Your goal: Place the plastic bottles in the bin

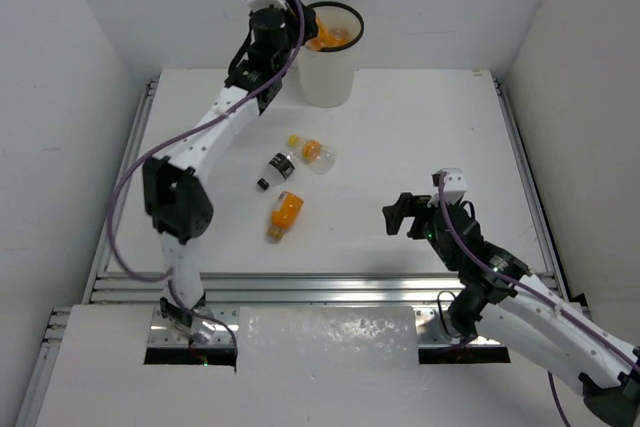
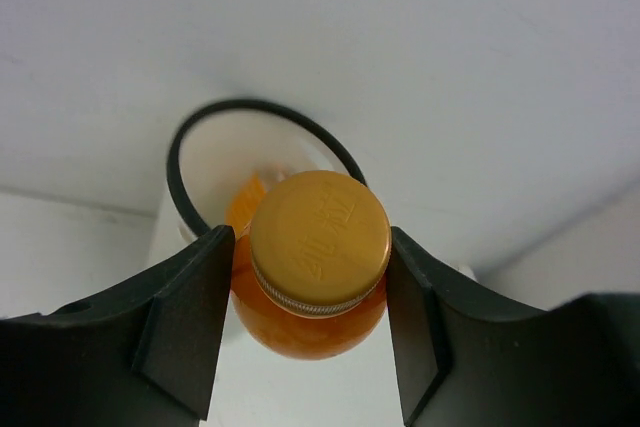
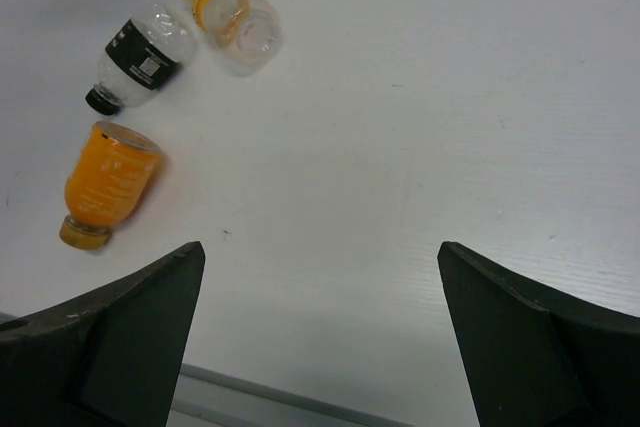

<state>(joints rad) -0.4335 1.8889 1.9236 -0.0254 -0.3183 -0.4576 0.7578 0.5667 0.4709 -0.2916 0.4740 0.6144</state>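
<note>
L arm reaches to the far side of the tabletop (image 1: 420,147), at 12 o'clock in the top view. L gripper (image 1: 318,39) (image 2: 310,297) hangs over the mouth of the bin (image 1: 325,77). Its fingers (image 2: 190,317) pinch a held bottle (image 2: 320,242): orange-filled, gold cap facing the wrist cam, one pad on each side just under the cap. In the wrist view the bin's black rim (image 2: 185,147) rings the space behind the bottle. The bin stands upright near the far edge.

Mid-tabletop, three bottles lie on their sides, close together. Orange bottle (image 1: 286,213) (image 3: 105,182) is nearest the arms, cap toward 7 o'clock in the top view. Label bottle (image 1: 275,169) (image 3: 140,57), clear w/ dark band and black cap, lies at 12 o'clock from it, cap also toward 7. Clear bottle (image 1: 315,153) (image 3: 235,17), yellow cap and orange at the neck, is at 2 o'clock from the label bottle, just beside it, cap toward 10.

R gripper (image 1: 405,215) (image 3: 320,247) sits at 3 o'clock from the orange bottle, well apart, above bare tabletop. Its fingers (image 3: 150,327) are spread wide, nothing btwn them.
</note>
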